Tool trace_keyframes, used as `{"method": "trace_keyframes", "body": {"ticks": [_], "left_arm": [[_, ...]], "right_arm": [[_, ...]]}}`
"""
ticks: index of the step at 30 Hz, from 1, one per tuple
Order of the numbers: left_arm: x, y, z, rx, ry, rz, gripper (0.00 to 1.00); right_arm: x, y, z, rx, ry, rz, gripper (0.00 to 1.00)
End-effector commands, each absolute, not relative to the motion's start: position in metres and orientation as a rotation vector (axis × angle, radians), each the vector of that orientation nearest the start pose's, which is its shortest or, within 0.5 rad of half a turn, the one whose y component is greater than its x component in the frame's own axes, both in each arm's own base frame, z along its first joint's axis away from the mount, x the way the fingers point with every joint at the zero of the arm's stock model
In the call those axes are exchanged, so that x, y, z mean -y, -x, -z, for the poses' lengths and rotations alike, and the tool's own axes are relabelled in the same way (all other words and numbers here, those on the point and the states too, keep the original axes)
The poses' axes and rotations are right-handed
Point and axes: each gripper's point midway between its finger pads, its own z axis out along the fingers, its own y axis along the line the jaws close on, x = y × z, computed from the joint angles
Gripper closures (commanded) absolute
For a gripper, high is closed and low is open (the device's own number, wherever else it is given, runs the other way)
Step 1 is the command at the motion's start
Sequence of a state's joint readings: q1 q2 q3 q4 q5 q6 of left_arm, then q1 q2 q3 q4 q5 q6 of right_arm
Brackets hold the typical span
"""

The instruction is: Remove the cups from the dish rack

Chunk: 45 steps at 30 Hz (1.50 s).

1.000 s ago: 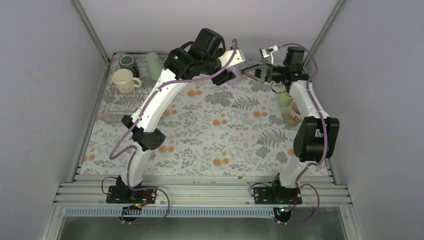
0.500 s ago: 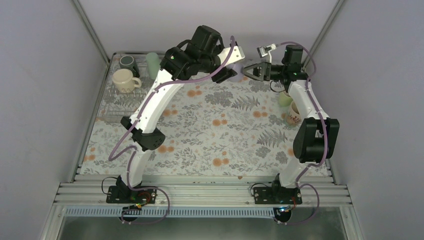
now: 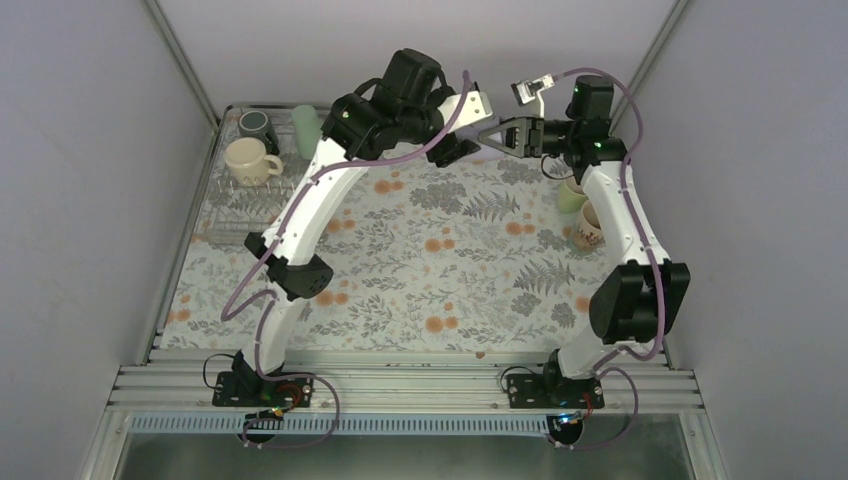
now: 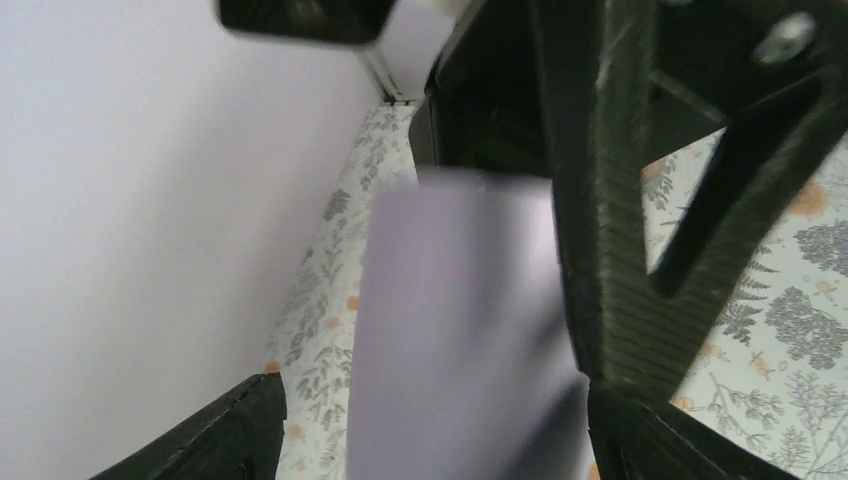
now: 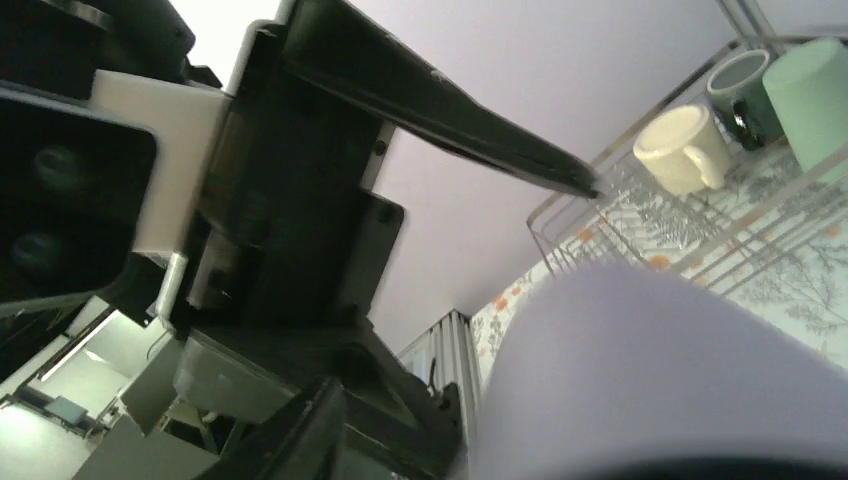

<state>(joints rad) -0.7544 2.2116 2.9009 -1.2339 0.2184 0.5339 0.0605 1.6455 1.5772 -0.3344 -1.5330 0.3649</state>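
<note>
The desk (image 3: 440,270) carries the dish rack (image 3: 225,205) at the frame's upper left, with the cream-yellow mug (image 3: 248,160), dark green-black mug (image 3: 258,124) and mint-green tumbler (image 3: 306,128) left to unload. At upper centre, the left end effector (image 3: 460,150) stands wide around the lilac tumbler (image 4: 460,330), which the right end effector (image 3: 488,137) appears to clamp. The beige patterned mug (image 3: 588,228) and pale yellow-green cup (image 3: 571,198) sit unloaded at right, so I'd call it roughly half done.

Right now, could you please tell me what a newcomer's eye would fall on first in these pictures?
The left gripper and right gripper meet nose to nose over the far side of the table, a lilac tumbler between them. At far left, the dish rack holds a cream mug, a dark mug and a mint-green tumbler.
</note>
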Motion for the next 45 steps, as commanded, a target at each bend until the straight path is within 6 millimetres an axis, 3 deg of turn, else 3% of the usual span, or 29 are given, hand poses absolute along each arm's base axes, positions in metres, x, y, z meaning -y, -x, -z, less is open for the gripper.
{"method": "trace_keyframes", "body": {"ticks": [1,4,6,7,9,14,19,21,23,26,30,32,39,43,45], "left_arm": [[0.406,-0.363,-0.382,-1.625,-1.432,0.426,0.23],[0.404,-0.367,-0.373,-1.659,-1.435,0.403,0.13],[0.399,-0.366,-0.377,-1.66,-1.43,0.384,0.07],[0.396,-0.365,-0.381,-1.656,-1.426,0.381,0.05],[0.388,-0.361,-0.388,-1.656,-1.422,0.369,0.0],[0.351,-0.36,-0.408,-1.685,-1.362,0.309,0.0],[0.292,-0.363,-0.455,-1.662,-1.217,0.192,0.0],[0.268,-0.366,-0.47,-1.652,-1.152,0.117,0.0],[0.246,-0.368,-0.486,-1.63,-1.083,0.047,0.0],[0.22,-0.367,-0.515,-1.587,-0.974,-0.036,0.0],[0.2,-0.363,-0.54,-1.551,-0.887,-0.103,0.0],[0.196,-0.366,-0.542,-1.543,-0.877,-0.138,0.0],[0.175,-0.393,-0.534,-1.543,-0.814,-0.313,0.0],[0.164,-0.396,-0.545,-1.533,-0.766,-0.318,0.0],[0.148,-0.406,-0.549,-1.534,-0.723,-0.348,0.0]], "right_arm": [[-0.19,-0.284,-0.443,-1.574,1.061,-1.888,0.63],[-0.189,-0.279,-0.45,-1.572,1.07,-1.874,0.8],[-0.189,-0.278,-0.45,-1.573,1.068,-1.867,0.95],[-0.188,-0.28,-0.447,-1.582,1.055,-1.865,0.97],[-0.184,-0.285,-0.44,-1.598,1.033,-1.863,0.97],[-0.159,-0.314,-0.416,-1.633,0.972,-1.809,0.97],[-0.131,-0.346,-0.388,-1.732,0.932,-1.68,0.97],[-0.125,-0.366,-0.375,-1.781,0.893,-1.687,0.97],[-0.126,-0.377,-0.375,-1.789,0.894,-1.688,0.97],[-0.13,-0.393,-0.38,-1.782,0.919,-1.682,0.97],[-0.128,-0.418,-0.408,-1.746,0.957,-1.612,0.96],[-0.13,-0.423,-0.418,-1.704,0.992,-1.569,0.97],[-0.136,-0.413,-0.463,-1.525,1.119,-1.403,0.97],[-0.111,-0.443,-0.477,-1.472,1.007,-1.336,0.97],[-0.099,-0.458,-0.477,-1.461,0.949,-1.298,0.97]]}}
